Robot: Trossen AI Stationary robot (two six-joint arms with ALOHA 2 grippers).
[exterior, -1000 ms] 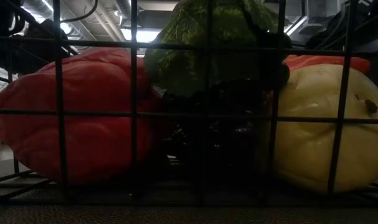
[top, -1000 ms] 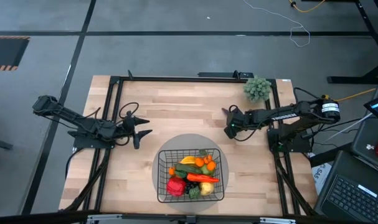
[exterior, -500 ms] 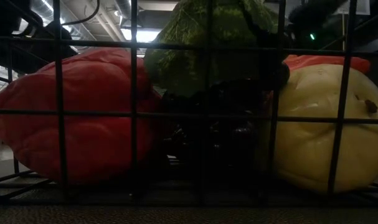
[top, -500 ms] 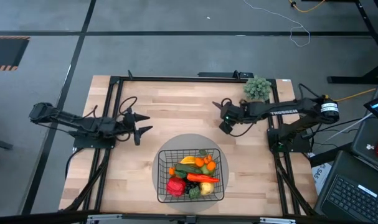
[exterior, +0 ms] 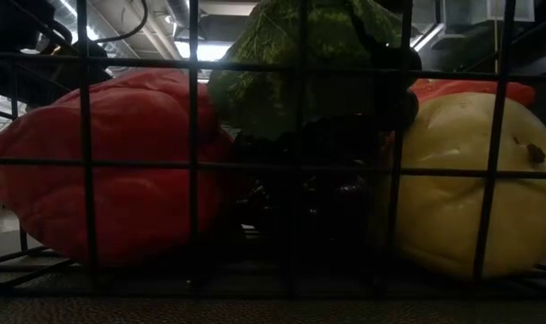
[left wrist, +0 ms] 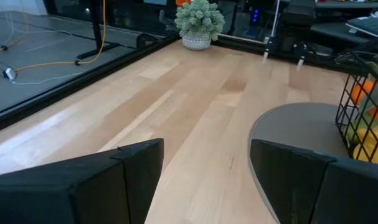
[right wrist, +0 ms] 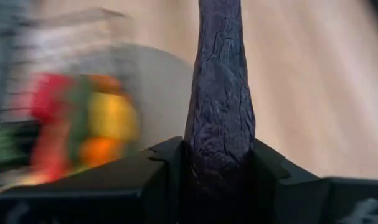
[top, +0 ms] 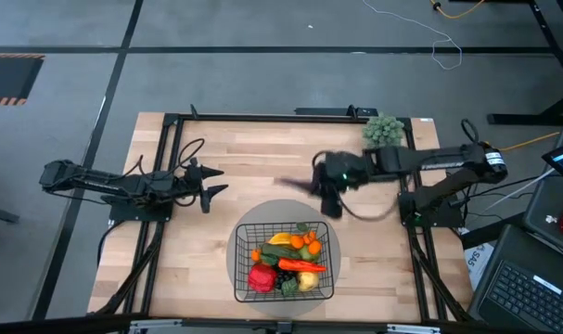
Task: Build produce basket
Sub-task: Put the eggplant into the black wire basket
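The black wire-mesh basket (top: pixel 326 249) stands on a round grey mat (top: pixel 262 212) at the table's near middle. It holds produce: a red pepper (top: pixel 262 276), a carrot (top: pixel 301 266), oranges (top: pixel 306 243) and green pieces. The low view looks through the mesh at the pepper (exterior: pixel 120 171), black grapes (exterior: pixel 317 180) and a yellow fruit (exterior: pixel 461 198). My right gripper (top: pixel 327 188) hangs blurred just beyond the basket's far side, shut on a dark purple eggplant (right wrist: pixel 220 81). My left gripper (top: pixel 210 182) waits open at the table's left. My right gripper pinches the purple eggplant between its two fingers at one end (right wrist: pixel 218 155). The long wrinkled body runs straight out ahead, along the fingers, with its tapering free end (right wrist: pixel 218 18) pointing away. It is lifted clear of the table.
A grey-green bushy ball in a small pot (top: pixel 382 132) stands at the table's far right corner, also seen from the left wrist (left wrist: pixel 199 23). Bare wood lies between the two arms and across the table's far half. A black frame (top: pixel 262 119) rims the table.
My right gripper has swung quickly from the table's right side toward its middle and nearer the basket, turning as it went and carrying the eggplant; it is blurred now. The basket and its produce have stayed put.
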